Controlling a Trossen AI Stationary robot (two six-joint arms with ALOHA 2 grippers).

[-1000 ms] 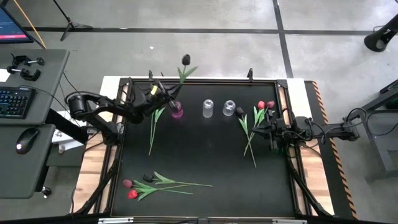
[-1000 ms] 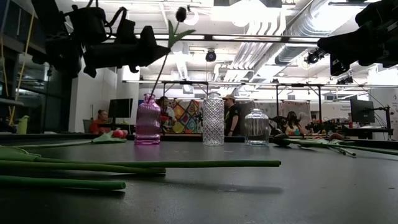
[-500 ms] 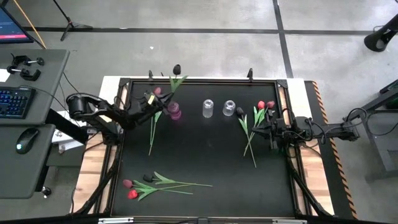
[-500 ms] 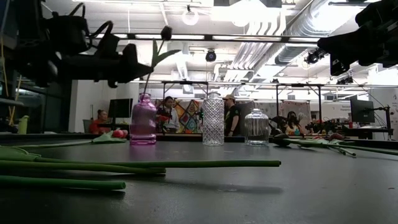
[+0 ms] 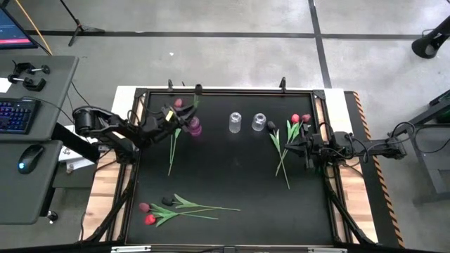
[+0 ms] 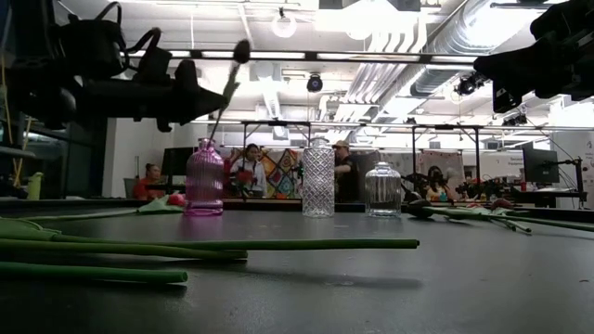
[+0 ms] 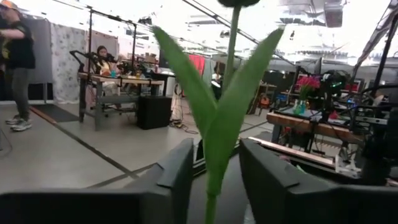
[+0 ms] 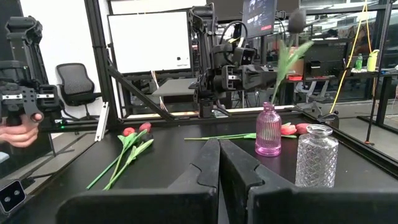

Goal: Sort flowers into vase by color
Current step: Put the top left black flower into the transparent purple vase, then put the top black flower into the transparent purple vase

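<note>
Table (image 5: 232, 176): black top, wood edges; both arms over it.

Left arm (image 5: 105, 125): reaches in from the table's left edge; drawn back toward that edge compared with a second ago; left gripper (image 5: 171, 118) just left of the pink vase, fingers (image 7: 177, 177) now parted where they were shut before, the black tulip's stem standing loose in the gap between them.

Right gripper (image 5: 304, 146): by the right edge, fingers (image 8: 205, 165) pressed together on nothing; unmoved.

Pink vase (image 6: 204, 179): back left, upright; shifted leftward since the earlier frame.

Clear vases, two: tall (image 6: 318, 179) and short (image 6: 382, 189), back centre, upright; unchanged.

Black tulip (image 6: 241, 50): stem in the pink vase, leaning; head lower and farther left than before.

Tulips on the table: one pink (image 5: 177, 103) and one red beside the pink vase; a group (image 5: 292, 126) near the right gripper; three (image 5: 151, 211) at front left; all as before.
</note>
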